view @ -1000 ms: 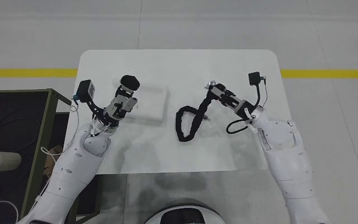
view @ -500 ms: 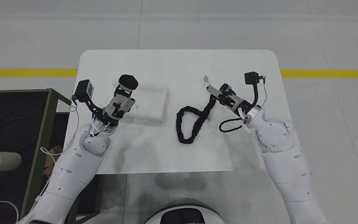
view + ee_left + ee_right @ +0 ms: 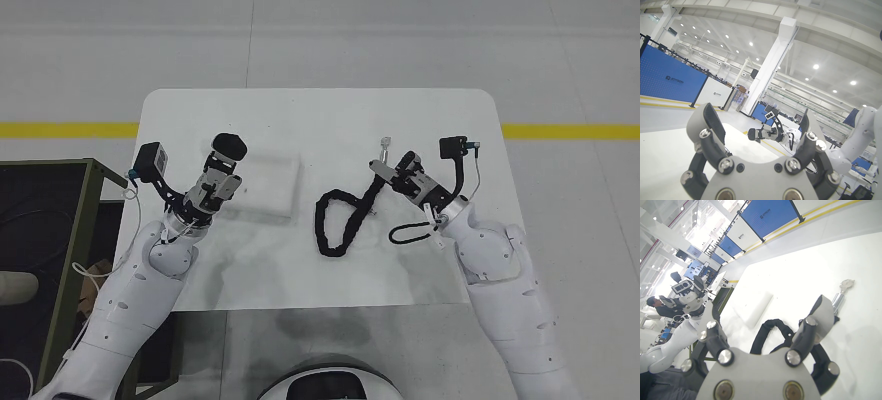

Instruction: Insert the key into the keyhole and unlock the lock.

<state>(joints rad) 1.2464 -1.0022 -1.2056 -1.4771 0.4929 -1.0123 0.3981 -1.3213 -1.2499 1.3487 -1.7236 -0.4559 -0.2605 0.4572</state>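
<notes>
A black fabric-sleeved cable lock (image 3: pixel 338 222) lies looped at the table's middle. Its shiny metal cylinder end (image 3: pixel 377 167) points to the far side, with a small silver key (image 3: pixel 385 143) just beyond it. In the right wrist view the cylinder (image 3: pixel 837 301) and key (image 3: pixel 847 283) lie past one finger, and the black cable (image 3: pixel 772 328) curves below the jaws. My right gripper (image 3: pixel 398 172) is open beside the cylinder end, holding nothing. My left gripper (image 3: pixel 228 158) hovers open and empty at the left edge of a white block (image 3: pixel 270 185).
The white table (image 3: pixel 200 110) has bare room along its far side and front edge. The flat white block sits left of the lock. A dark cart (image 3: pixel 40 230) stands off the table's left side.
My right gripper has opened and turned a little, nearly in place. The lock's cylinder end and key now lie free on the table, and the cable loop has spread. The left arm has stayed put.
</notes>
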